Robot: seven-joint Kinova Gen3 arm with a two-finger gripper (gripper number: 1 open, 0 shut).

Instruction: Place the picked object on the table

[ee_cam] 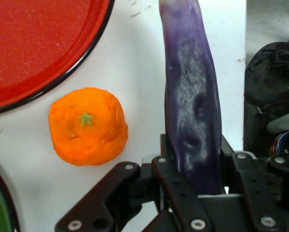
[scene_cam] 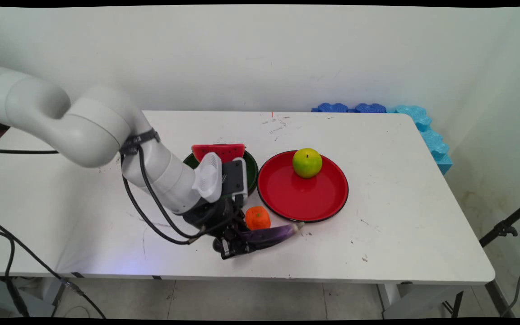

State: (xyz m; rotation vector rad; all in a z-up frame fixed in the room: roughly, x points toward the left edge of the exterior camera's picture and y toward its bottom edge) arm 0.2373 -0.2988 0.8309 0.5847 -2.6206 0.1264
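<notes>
Near front edge of white table: red plate with green apple, purple eggplant held just nearer, orange beside. Gripper clamped round eggplant's left end. Looks soft, smooth, kinda slippery; mid-body grab probably steadier.

main view: fixed, high at table's near side, facing the wall. hand view: close, looking down along gripper. both share long purple eggplant, small orange tangerine.
</notes>
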